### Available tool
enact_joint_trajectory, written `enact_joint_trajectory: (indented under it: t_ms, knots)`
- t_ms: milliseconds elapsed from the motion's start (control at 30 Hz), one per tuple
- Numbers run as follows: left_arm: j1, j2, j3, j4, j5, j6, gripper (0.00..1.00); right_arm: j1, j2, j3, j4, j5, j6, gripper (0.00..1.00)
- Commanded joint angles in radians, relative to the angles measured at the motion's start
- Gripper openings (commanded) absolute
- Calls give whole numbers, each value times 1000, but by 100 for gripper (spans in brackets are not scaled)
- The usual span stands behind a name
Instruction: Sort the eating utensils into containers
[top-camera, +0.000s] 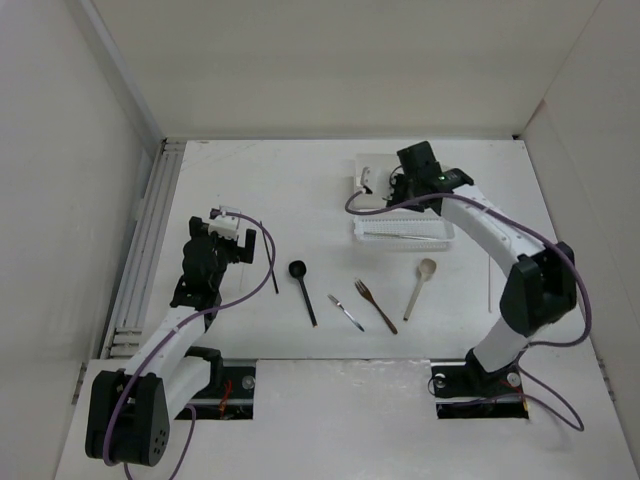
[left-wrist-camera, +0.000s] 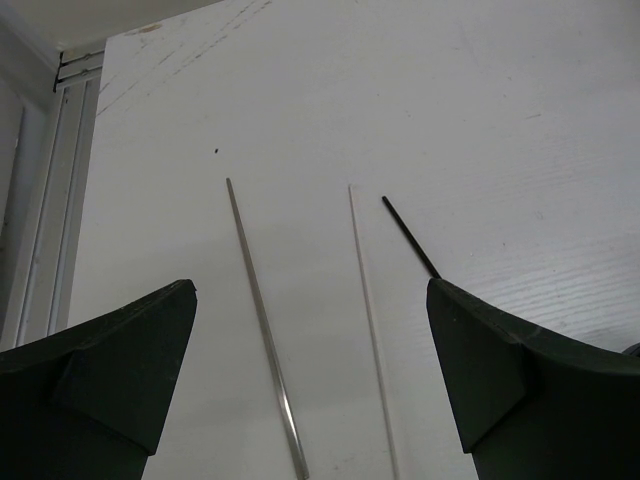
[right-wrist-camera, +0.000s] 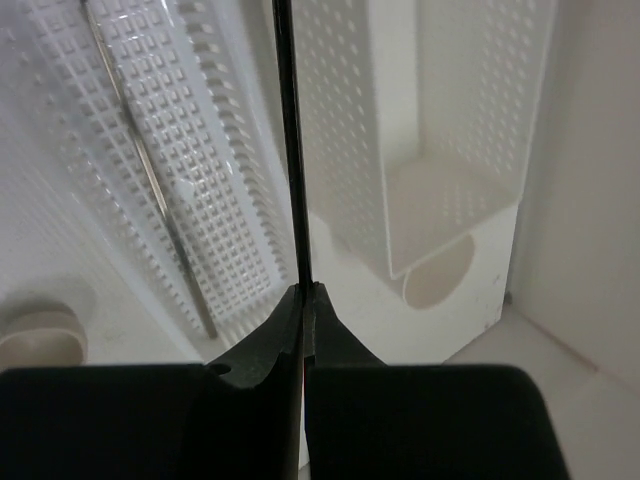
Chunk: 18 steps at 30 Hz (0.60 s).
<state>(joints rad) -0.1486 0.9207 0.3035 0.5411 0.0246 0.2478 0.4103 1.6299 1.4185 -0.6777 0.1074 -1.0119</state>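
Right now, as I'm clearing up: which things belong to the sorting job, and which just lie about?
Job: black spoon, silver fork, brown fork, beige spoon, dark chopstick, mesh tray, white box.
Lying about: side rail, purple cable.

No writing, label, brand mark, number or sign is legible anywhere, neither on the desk (top-camera: 300, 190), the white basket (top-camera: 372, 237), the black spoon (top-camera: 298, 269) nor the brown fork (top-camera: 376, 306).
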Motion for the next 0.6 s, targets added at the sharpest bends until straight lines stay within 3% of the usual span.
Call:
enact_joint_trajectory:
  t_ms: [0, 100, 467, 567]
  knots:
    - [10, -14, 22, 22, 9, 16, 100, 19, 80, 88, -28, -48, -175, 0]
    - [11, -23, 22, 11, 0, 16, 100, 30, 153, 114, -71, -67, -204, 0]
    - [11, -33, 22, 0, 0, 25, 100, 39, 162, 26, -82, -101, -263, 0]
    - [11, -33, 22, 0, 0, 25, 100, 39, 173, 5, -66, -101, -240, 4]
